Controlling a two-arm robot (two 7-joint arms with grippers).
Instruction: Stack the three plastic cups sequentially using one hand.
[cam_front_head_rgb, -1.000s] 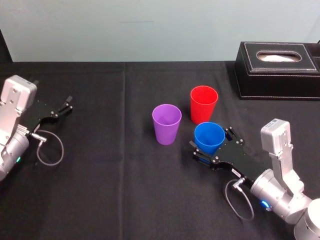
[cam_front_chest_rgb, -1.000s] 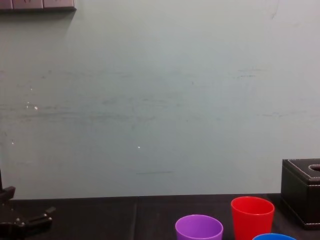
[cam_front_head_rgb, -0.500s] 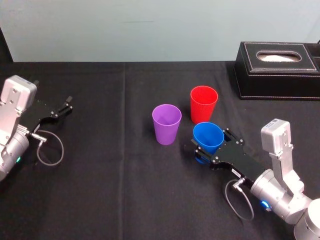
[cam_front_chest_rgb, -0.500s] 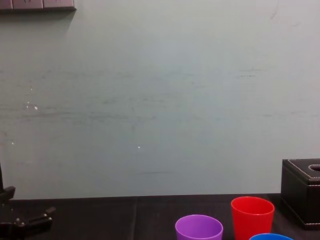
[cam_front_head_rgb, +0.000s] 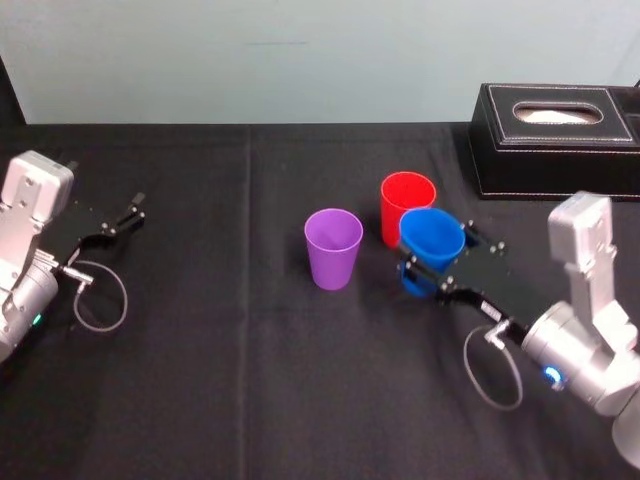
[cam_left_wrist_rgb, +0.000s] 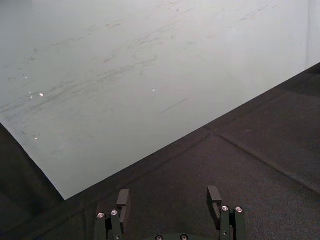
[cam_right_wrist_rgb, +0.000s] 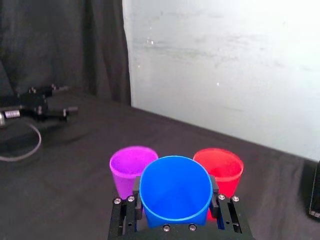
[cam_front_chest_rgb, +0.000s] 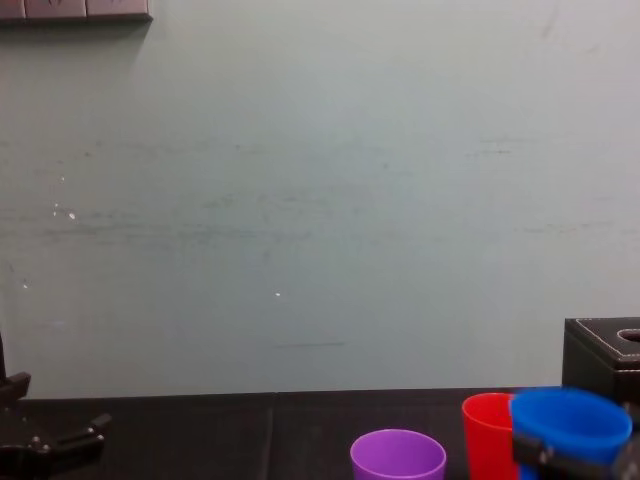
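The blue cup (cam_front_head_rgb: 432, 238) is upright, pinched between the jaws of the right gripper (cam_front_head_rgb: 436, 268). It is just beside the red cup (cam_front_head_rgb: 403, 198), with its rim higher than the red one's. The purple cup (cam_front_head_rgb: 333, 248) stands on the black table (cam_front_head_rgb: 250, 380) to their left. The left gripper (cam_front_head_rgb: 126, 214) rests at the far left, fingers spread.

Black stitched box (cam_front_head_rgb: 555, 165), black tablecloth (cam_front_head_rgb: 200, 350)

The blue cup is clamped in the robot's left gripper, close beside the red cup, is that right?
Not quite: the blue cup is clamped in the right gripper, not the left, close beside the red cup. The head view shows it; the left gripper sits open, far off to the left.
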